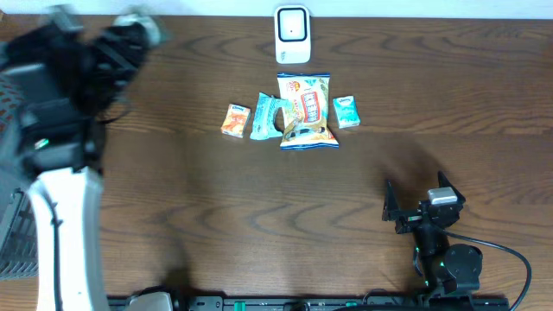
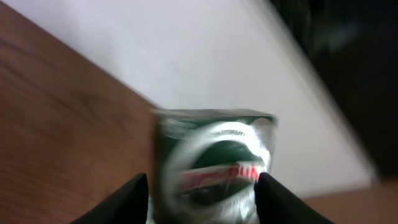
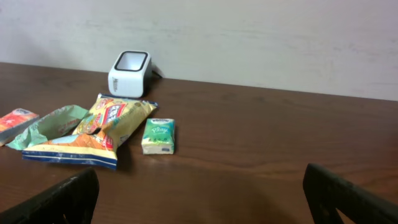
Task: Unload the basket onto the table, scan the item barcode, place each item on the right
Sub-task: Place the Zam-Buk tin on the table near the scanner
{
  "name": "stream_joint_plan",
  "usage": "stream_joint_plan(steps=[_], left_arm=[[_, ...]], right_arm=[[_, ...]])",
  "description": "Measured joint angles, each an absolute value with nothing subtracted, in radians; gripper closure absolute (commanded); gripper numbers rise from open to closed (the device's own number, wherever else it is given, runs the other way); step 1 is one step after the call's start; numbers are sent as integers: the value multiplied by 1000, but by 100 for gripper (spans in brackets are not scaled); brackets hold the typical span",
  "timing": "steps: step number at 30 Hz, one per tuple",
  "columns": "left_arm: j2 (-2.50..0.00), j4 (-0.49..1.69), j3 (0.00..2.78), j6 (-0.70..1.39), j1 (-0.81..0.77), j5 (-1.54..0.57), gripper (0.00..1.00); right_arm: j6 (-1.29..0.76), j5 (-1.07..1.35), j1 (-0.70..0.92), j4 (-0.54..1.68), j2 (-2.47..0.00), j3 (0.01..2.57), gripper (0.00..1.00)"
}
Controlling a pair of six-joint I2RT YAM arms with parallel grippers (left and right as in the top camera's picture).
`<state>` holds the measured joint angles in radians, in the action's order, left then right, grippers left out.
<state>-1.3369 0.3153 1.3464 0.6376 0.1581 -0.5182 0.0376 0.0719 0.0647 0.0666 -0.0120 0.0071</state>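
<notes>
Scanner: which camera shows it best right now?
Right wrist: the white scanner sits sharp, window and side visible. Overhead shows it small, from above, near the table's far edge. Left wrist misses it: only a blurred green pack between its fingers.

The green packet (image 2: pixel 214 165) between the left fingers (image 2: pixel 127 199) is glossy printed film; the fingers look like matt black plastic. Ahead of the right fingers (image 3: pixel 59 202), the table (image 3: pixel 261 143) is dark, grained wood with a smooth satin finish, the scanner (image 3: pixel 129 73) is smooth white plastic, and the snack bag (image 3: pixel 102 127) is shiny, crinkled film.
</notes>
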Motion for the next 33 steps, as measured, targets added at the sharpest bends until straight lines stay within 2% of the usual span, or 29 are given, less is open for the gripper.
stream_joint_plan(steps=[9,17,24,28,30,33], left_arm=[[-1593,425,1346,410,-54,-291,53],[-1763,439,1346,363,-71,-171,53],[-1768,447,1346,318,-71,-96,53],[-1724,516,1346,289,-71,-56,36],[-1671,581,1346,280,-71,-42,24],[-1571,699,1348,274,-71,-30,13]], right_arm=[[38,72,65,67,-12,7,1],[38,72,65,67,-12,7,1],[38,72,65,67,-12,7,1],[38,72,65,67,-12,7,1],[38,72,65,67,-12,7,1],[38,72,65,67,-12,7,1]])
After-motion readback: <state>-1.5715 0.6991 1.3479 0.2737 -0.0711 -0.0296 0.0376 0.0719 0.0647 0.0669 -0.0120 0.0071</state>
